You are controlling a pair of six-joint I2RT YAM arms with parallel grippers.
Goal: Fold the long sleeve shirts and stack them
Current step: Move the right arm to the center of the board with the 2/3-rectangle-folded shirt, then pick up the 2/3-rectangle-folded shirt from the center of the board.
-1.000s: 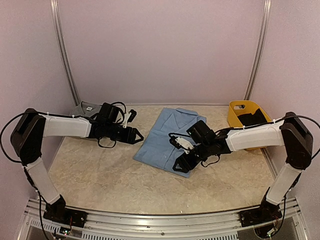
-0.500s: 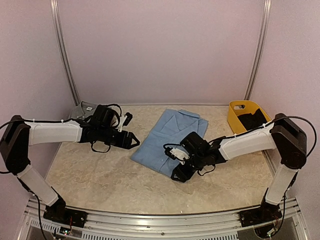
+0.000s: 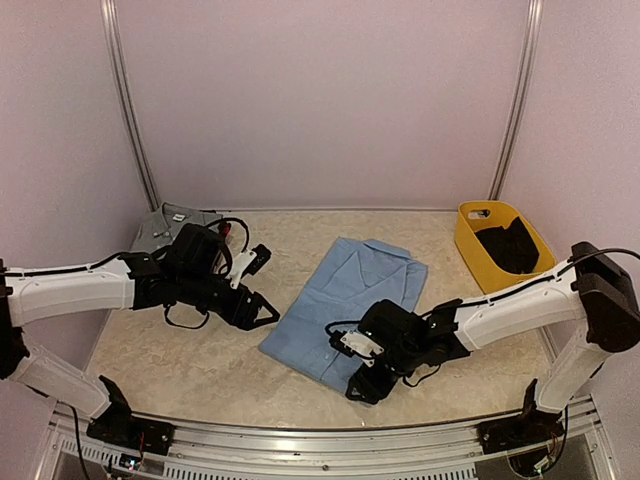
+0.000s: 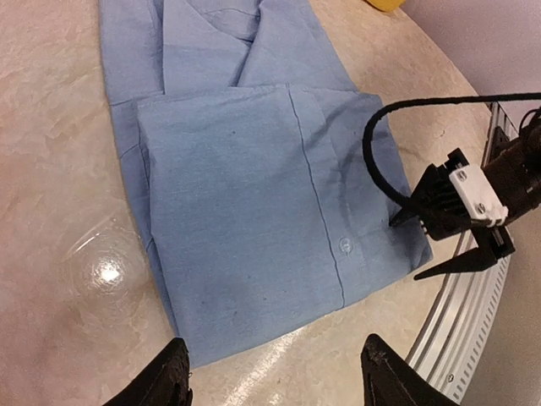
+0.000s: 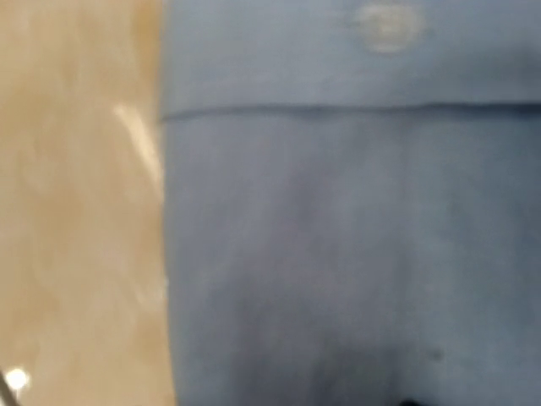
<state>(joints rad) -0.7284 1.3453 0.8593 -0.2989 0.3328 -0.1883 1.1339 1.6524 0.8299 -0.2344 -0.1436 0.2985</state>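
Note:
A light blue long sleeve shirt lies folded in the middle of the table, collar toward the back. My left gripper hovers open just off its left edge; in the left wrist view the shirt fills the frame above my open left gripper, which has bare table under it. My right gripper is at the shirt's near corner, and the left wrist view shows this right gripper with its fingers apart. The right wrist view shows blurred blue shirt cloth very close, with bare table along the left. A grey shirt lies at the back left.
A yellow basket stands at the back right with dark cloth inside. The metal rail runs along the table's near edge. Walls close in the back and sides.
Both arms have come toward the near edge. The left gripper moved nearer beside the shirt's left side, and the right gripper moved left and nearer along the shirt's near corner.

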